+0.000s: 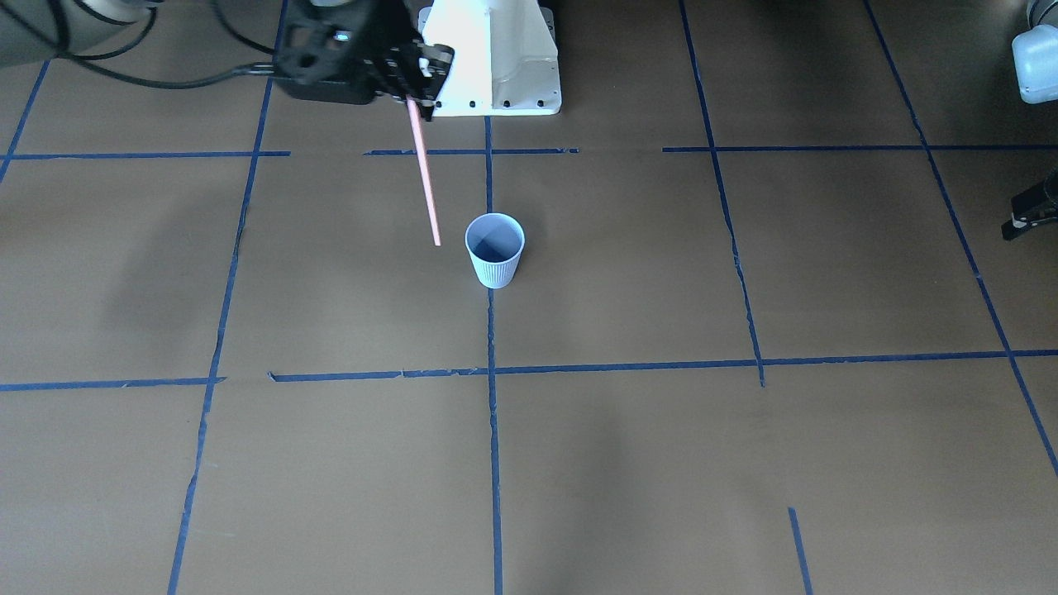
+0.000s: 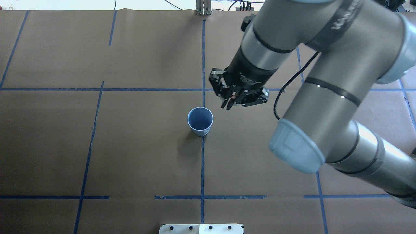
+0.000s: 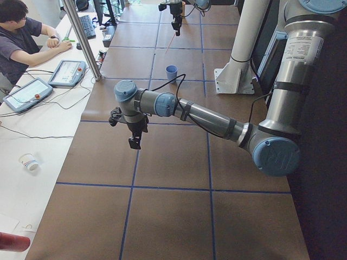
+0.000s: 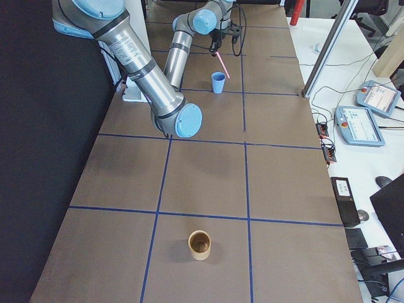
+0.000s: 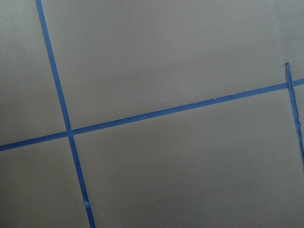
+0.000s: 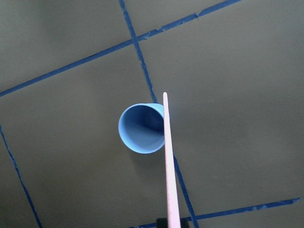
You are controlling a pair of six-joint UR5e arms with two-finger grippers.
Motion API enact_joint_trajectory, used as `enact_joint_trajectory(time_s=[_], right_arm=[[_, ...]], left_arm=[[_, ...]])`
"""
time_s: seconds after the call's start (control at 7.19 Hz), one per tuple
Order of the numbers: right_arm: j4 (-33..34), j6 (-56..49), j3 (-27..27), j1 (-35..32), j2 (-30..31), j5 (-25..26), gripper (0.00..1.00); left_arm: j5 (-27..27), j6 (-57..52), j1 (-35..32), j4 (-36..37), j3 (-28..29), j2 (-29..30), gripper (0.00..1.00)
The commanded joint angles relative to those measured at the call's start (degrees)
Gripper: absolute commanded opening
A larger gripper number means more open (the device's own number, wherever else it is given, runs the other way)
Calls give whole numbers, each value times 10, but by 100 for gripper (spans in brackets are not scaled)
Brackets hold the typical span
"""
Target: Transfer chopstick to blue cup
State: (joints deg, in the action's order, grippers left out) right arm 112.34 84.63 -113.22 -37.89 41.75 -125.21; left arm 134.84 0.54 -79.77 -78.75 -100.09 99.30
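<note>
My right gripper [image 1: 419, 92] is shut on the top end of the pinkish-red chopstick [image 1: 424, 175], which hangs downward at a slight tilt. The blue cup [image 1: 494, 250] stands upright on the brown table, and the stick's lower tip hovers just beside its rim, higher than the cup. In the right wrist view the chopstick [image 6: 167, 161] runs up to the right edge of the blue cup [image 6: 141, 128]. Overhead, the right gripper [image 2: 232, 101] sits right of the blue cup [image 2: 200, 121]. The left gripper [image 3: 134, 142] hangs over bare table far from the cup; I cannot tell its state.
Blue tape lines [image 1: 491, 372] grid the table. The white robot base [image 1: 496, 58] stands behind the cup. A brown cup [image 4: 200, 244] sits at the table's right-hand end. A person [image 3: 21, 38] sits at a side desk with control tablets [image 3: 68, 72].
</note>
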Motion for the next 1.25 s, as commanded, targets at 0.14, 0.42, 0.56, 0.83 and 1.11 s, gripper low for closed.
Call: enact_joint_trajectory(time_s=[0.14, 0.42, 0.56, 0.83, 1.11], right_arm=[[-25, 39, 44, 85, -23, 68, 0], [-27, 39, 56, 89, -22, 74, 1], [-40, 38, 66, 89, -19, 74, 5], [-70, 34, 78, 78, -13, 76, 99], [-70, 33, 78, 57, -11, 79, 100]], left_arm=[[2, 0, -3, -3, 5, -2, 100], [2, 0, -5, -3, 4, -1, 100], [2, 0, -6, -3, 4, -1, 100], [2, 0, -6, -3, 5, -1, 100], [2, 0, -6, -3, 7, -1, 100]])
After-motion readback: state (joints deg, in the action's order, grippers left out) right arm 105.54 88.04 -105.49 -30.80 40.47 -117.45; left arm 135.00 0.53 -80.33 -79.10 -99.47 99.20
